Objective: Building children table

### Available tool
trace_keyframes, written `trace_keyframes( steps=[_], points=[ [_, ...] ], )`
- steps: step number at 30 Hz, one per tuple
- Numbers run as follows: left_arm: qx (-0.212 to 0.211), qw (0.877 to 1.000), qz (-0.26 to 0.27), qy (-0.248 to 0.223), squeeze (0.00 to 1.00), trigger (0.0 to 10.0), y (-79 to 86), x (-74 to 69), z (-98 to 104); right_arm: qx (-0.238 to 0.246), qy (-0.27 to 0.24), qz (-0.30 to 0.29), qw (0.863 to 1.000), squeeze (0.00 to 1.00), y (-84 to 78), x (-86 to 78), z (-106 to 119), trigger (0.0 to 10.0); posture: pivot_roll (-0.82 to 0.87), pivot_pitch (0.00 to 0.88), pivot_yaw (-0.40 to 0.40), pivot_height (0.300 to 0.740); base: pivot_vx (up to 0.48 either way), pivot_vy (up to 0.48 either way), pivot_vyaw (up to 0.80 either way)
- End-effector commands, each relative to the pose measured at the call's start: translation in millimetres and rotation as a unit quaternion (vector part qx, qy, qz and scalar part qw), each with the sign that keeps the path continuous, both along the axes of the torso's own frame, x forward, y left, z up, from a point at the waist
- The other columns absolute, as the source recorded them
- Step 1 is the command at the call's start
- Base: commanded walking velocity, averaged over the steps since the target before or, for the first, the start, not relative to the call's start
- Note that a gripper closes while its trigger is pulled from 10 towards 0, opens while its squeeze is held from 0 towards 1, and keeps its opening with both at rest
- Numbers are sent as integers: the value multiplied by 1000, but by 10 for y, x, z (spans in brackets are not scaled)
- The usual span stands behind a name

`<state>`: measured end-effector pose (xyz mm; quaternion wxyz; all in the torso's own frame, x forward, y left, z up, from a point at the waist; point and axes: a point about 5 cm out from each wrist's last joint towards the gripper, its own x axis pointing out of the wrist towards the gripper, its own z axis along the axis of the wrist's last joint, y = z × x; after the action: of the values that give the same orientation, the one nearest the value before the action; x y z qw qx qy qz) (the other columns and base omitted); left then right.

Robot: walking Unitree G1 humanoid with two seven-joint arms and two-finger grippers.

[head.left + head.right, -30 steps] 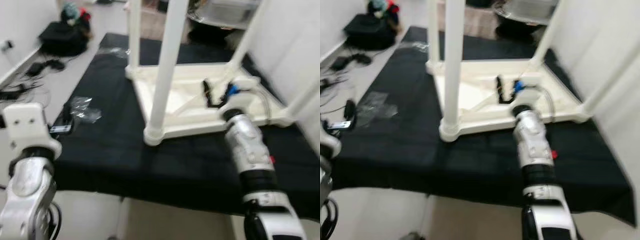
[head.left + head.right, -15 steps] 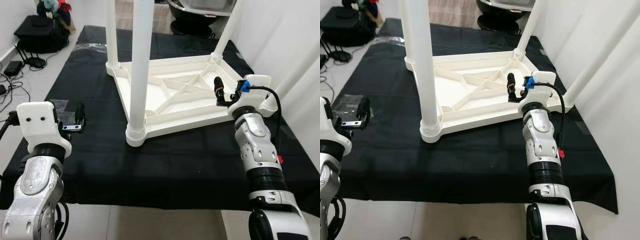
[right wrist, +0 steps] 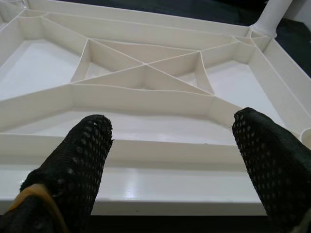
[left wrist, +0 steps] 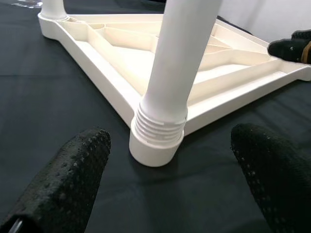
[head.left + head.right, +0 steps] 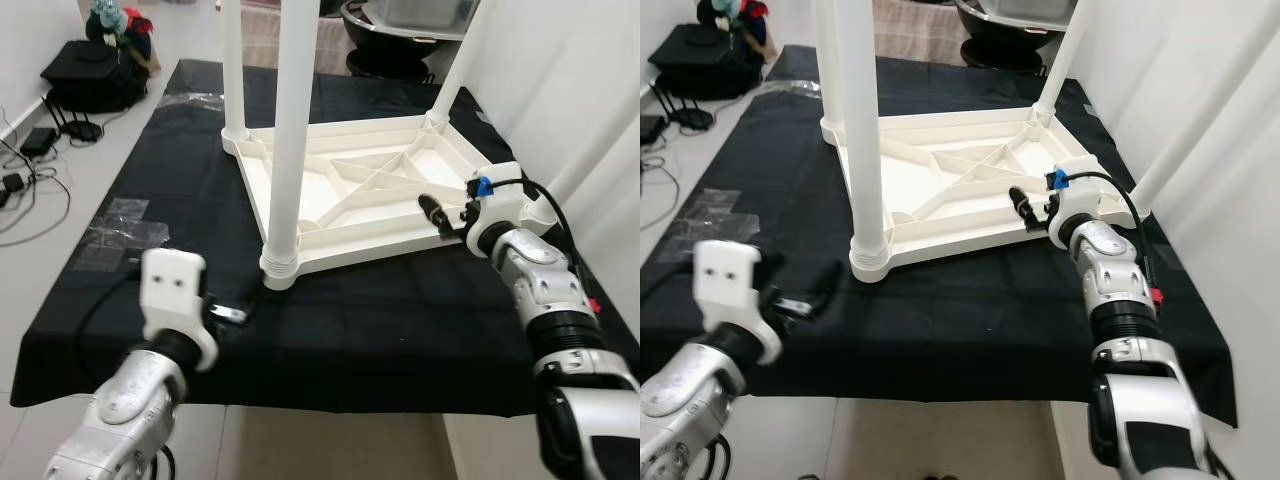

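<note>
The white children's table top (image 5: 350, 190) lies upside down on a black mat (image 5: 380, 320). White legs stand in its near-left (image 5: 288, 130), far-left (image 5: 232, 70) and far-right (image 5: 455, 75) corners. Another white pole (image 5: 600, 140) slants up by the near-right corner. My left gripper (image 5: 800, 290) is low over the mat, just left of the near-left leg's threaded base (image 4: 158, 131), open and empty. My right gripper (image 5: 445, 215) hovers open at the table top's near rim (image 3: 160, 182), facing the ribbed underside.
A white wall (image 5: 570, 70) runs close along the right side of the mat. Black bags (image 5: 95, 75) and cables (image 5: 30, 170) lie on the floor at the far left. A clear plastic wrap (image 5: 125, 220) lies on the mat's left part.
My left arm has swung right, bringing its gripper down near the near-left leg's base. The right gripper has dipped towards the near rim. The camera has shifted too.
</note>
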<state>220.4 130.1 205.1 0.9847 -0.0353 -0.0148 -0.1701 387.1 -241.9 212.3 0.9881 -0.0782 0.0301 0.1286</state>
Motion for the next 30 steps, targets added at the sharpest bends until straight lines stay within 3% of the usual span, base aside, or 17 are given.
trace_keyframes(
  steps=[1,2,3,4,5,8,11,13,15,16,17,20,22,23,26,29,30],
  points=[
    [-3,999,-32,11,0,10000,-68,-58,-19,-13,15,20,1000,1000,-53,-16,-5,10000,72,199,-130,740,0,0,0],
    [-7,998,-66,19,0,10000,-142,-98,-42,-33,41,75,996,1000,-114,-75,-19,10000,71,202,-130,740,0,0,0],
    [-9,996,-84,26,0,10000,-186,-121,-65,-52,56,122,990,737,-172,-139,-20,10000,69,204,-129,740,0,0,0],
    [-9,996,-84,26,0,10000,-186,-121,-65,-52,56,122,990,737,-172,-139,-20,10000,69,204,-129,740,0,0,0],
    [-11,995,-98,31,0,10000,-218,-140,-80,-58,70,156,983,0,-219,-193,-20,10000,69,204,-129,740,0,0,0],
    [-12,993,-108,34,0,10000,-241,-156,-92,-61,79,181,978,0,-262,-234,-15,10000,69,204,-129,740,0,0,0],
    [-21,989,-139,36,0,10000,-316,-210,-88,-25,76,259,963,0,-305,-330,70,10000,67,208,-129,740,0,0,0],
    [-21,989,-139,36,0,10000,-316,-210,-88,-25,76,259,963,0,-305,-330,70,10000,67,208,-129,740,0,0,0],
    [-29,986,-156,40,0,10000,-357,-247,-86,-6,68,293,954,0,-298,-361,125,10000,68,206,-127,740,0,0,0],
    [-31,983,-174,44,0,10000,-394,-285,-96,14,58,330,942,0,-262,-374,185,10000,66,203,-125,740,0,0,0],
    [-31,983,-174,44,0,10000,-394,-285,-96,14,58,330,942,0,-262,-374,185,10000,66,203,-125,740,0,0,0],
    [-34,977,-202,54,0,10000,-469,-341,-131,56,23,405,912,0,-45,-358,311,10000,68,196,-123,740,0,0,0],
    [-34,977,-202,54,0,10000,-469,-341,-131,56,23,405,912,0,-45,-358,311,10000,68,196,-123,740,0,0,0],
    [-34,977,-205,54,0,10000,-483,-344,-135,70,8,428,901,0,56,-356,353,10000,68,193,-119,740,0,0,0],
    [-35,975,-212,53,0,10000,-504,-351,-129,78,-7,439,895,0,155,-330,382,10000,68,193,-119,740,0,0,0],
    [-40,973,-223,49,0,10000,-540,-352,-110,83,-32,455,886,0,442,-265,397,10000,68,183,-117,740,0,0,0],
    [-40,973,-223,49,0,10000,-540,-352,-110,83,-32,455,886,0,442,-265,397,10000,68,183,-117,740,0,0,0]
  ],
)
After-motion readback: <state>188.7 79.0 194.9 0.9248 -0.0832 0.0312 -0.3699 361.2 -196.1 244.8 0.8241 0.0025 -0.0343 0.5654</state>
